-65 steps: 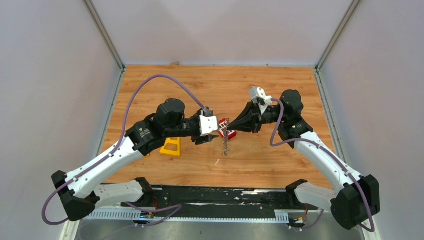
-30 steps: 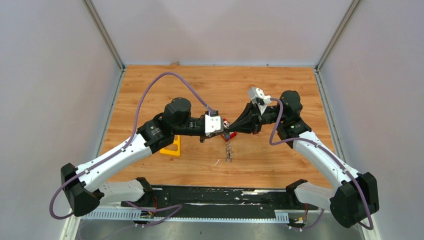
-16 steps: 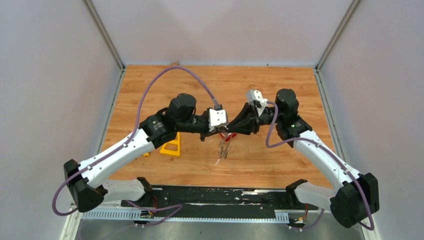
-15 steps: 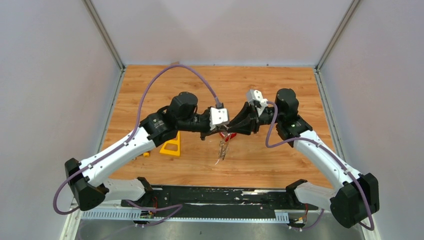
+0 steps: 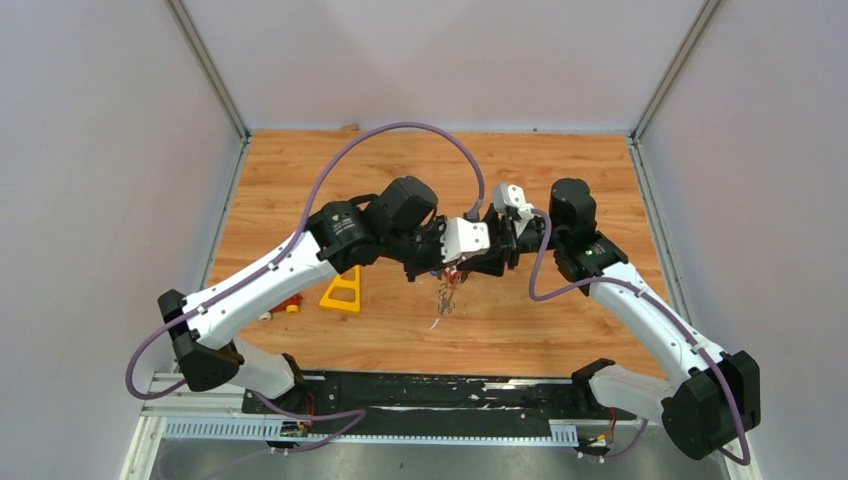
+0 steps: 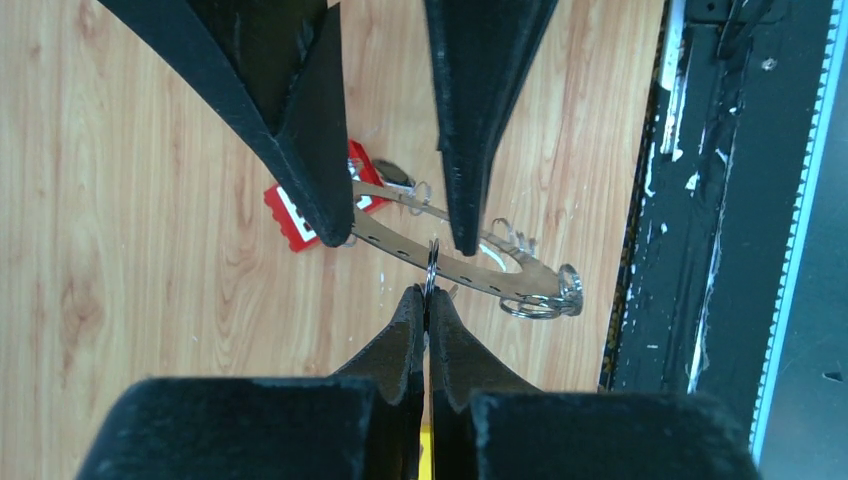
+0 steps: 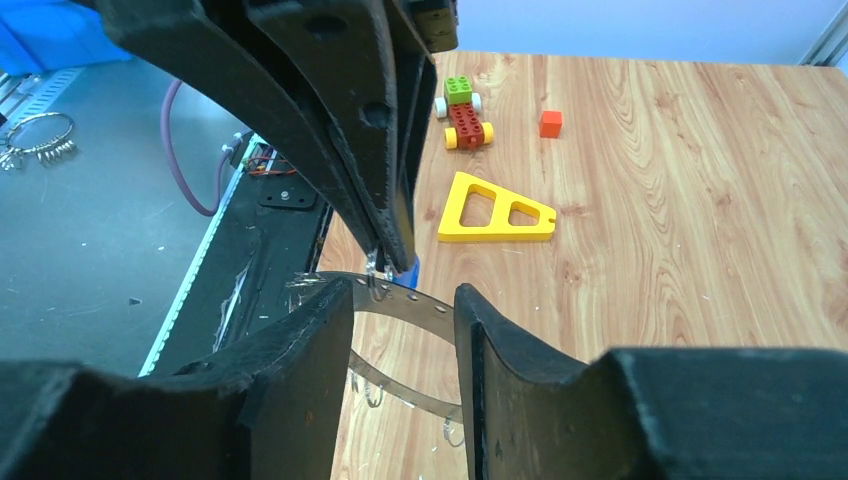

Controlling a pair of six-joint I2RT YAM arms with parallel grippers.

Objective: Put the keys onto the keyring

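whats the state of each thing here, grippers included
left gripper, shut on a small ring of the keyring
right gripper, open, straddling the keyring's band
keyring, hanging from the left gripper
yellow frame, lying flat
toy car, upright

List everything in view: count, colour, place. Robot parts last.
keyring: one, grey band with small silvery rings, held up above the table
red block: one, red with white squares, on the table below the keyring
triangular frame: one, yellow, flat on the table
toy car: one, green, red and yellow bricks, beyond the frame
cube: one, orange-red, beside the toy car
spare ring: one, silvery, grey surface off the table
left gripper: one, black, shut on a small ring of the keyring
right gripper: one, black, open, fingers either side of the band
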